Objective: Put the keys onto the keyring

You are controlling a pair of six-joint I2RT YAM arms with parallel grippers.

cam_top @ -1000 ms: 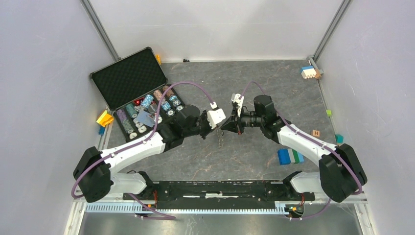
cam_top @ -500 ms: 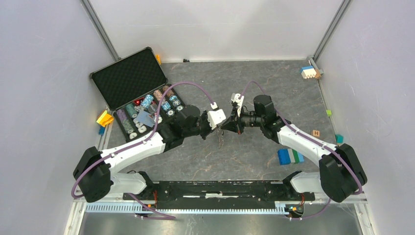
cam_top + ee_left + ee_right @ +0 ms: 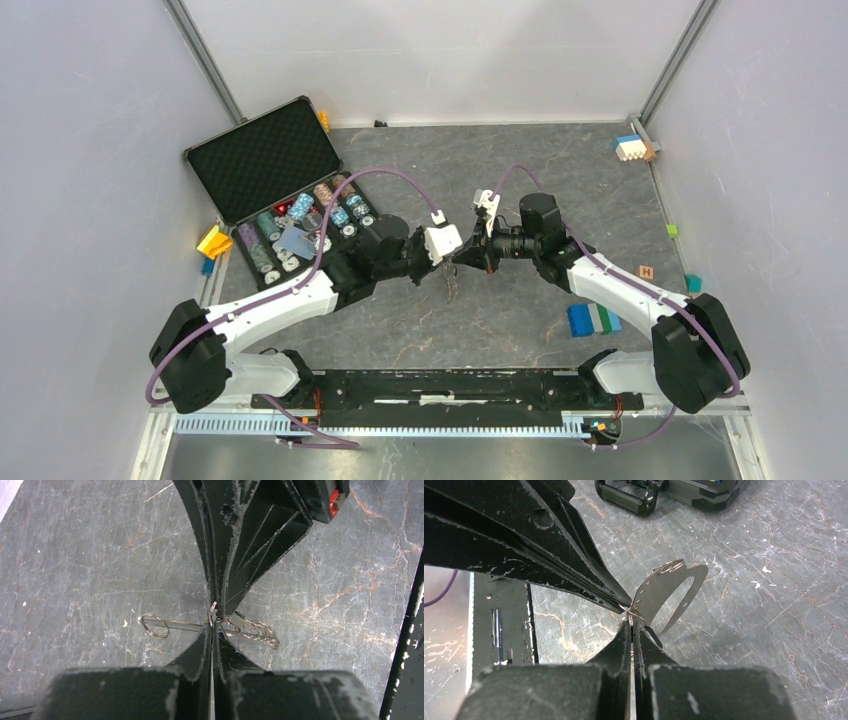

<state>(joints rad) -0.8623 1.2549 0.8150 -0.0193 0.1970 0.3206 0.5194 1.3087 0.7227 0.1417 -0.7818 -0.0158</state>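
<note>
**Grippers pinched shut tip to tip, keyring sticking out crosswise**

Left gripper (image 3: 212, 626) and right gripper (image 3: 631, 622) are both clamped fully closed. They're set nose to nose over the middle of the table (image 3: 500, 335), one from the left side and one from the right. What's caught between the tips looks like a thin wire ring (image 3: 630, 613) at one corner of the keyring (image 3: 671, 592). Which pair of fingers has the better bite on it can't be told, it's way too small.

The bit that matters is that the keyring isn't lined up with the fingers at all. Its long axis is laid crosswise to the left-right line of the two arms. From the top camera it's seen poking out on the near side of the tips. From the right wrist it's seen fanned out flat, off to one side of the pinch, with a row of small holes along one edge. From the left wrist it's seen nearly edge-on, with a small wire loop (image 3: 154, 626) out on the opposite side of the pinch.

No key can be seen in the dark lump tucked just beside the right fingers, under the keyring. No blade can be made out either.

Neither arm is nearer, as both are right on the thing. So the coming move is judged to be a twist or slide along that crosswise axis, not a reach. Slipping is judged the big risk, with so little wire being held.
</note>
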